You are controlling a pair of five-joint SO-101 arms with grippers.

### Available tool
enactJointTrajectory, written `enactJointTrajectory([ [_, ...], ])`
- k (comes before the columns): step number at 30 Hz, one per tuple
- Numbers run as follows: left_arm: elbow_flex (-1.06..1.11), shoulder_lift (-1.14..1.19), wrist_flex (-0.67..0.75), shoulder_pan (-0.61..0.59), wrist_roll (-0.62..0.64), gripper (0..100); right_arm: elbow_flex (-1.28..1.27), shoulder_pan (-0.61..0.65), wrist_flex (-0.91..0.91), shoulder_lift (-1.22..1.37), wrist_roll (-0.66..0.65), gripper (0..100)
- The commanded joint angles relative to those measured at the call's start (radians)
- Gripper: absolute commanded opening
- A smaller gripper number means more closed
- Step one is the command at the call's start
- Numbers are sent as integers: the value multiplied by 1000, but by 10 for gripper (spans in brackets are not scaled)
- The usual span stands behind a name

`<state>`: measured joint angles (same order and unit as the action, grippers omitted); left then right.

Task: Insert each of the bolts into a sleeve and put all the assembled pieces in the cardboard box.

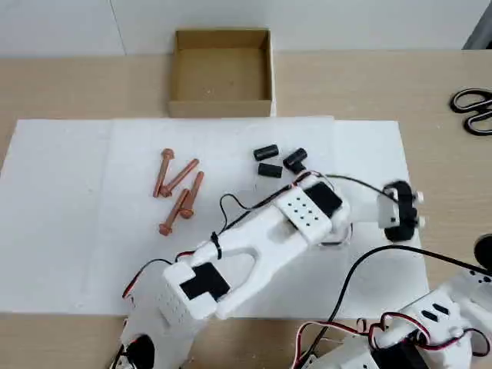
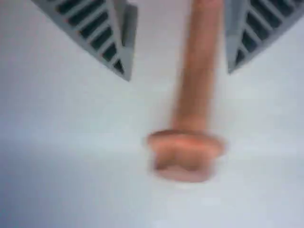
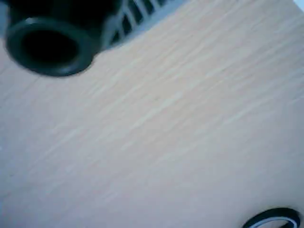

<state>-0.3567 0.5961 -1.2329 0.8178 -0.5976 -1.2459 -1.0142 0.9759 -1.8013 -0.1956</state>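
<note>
Plainly outside cardboard box (image 1: 221,108): bolts (image 1: 180,177), sleeves (image 1: 266,152).

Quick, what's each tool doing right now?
Left tool: a bolt sits in it, but gripped or loose cannot be told.
Right tool: closed, holding the black sleeve.

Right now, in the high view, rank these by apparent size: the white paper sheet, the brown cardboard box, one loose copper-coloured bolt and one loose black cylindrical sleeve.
1. White paper sheet, by far the largest.
2. Brown cardboard box.
3. Copper-coloured bolt; the loose ones look alike.
4. Black cylindrical sleeve, clearly shorter than a bolt.
</note>
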Motion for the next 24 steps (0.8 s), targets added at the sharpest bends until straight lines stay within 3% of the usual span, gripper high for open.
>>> enactJointTrajectory([
  [1,-113,-11,-54,-34,15,127,55,-5,-2,-12,-5,4],
  [10,-160,52,-91,-26,15,129,55,-5,-2,-12,-5,4],
  [24,-621,388,-324,-9,17,127,55,-5,-2,-12,-3,4],
])
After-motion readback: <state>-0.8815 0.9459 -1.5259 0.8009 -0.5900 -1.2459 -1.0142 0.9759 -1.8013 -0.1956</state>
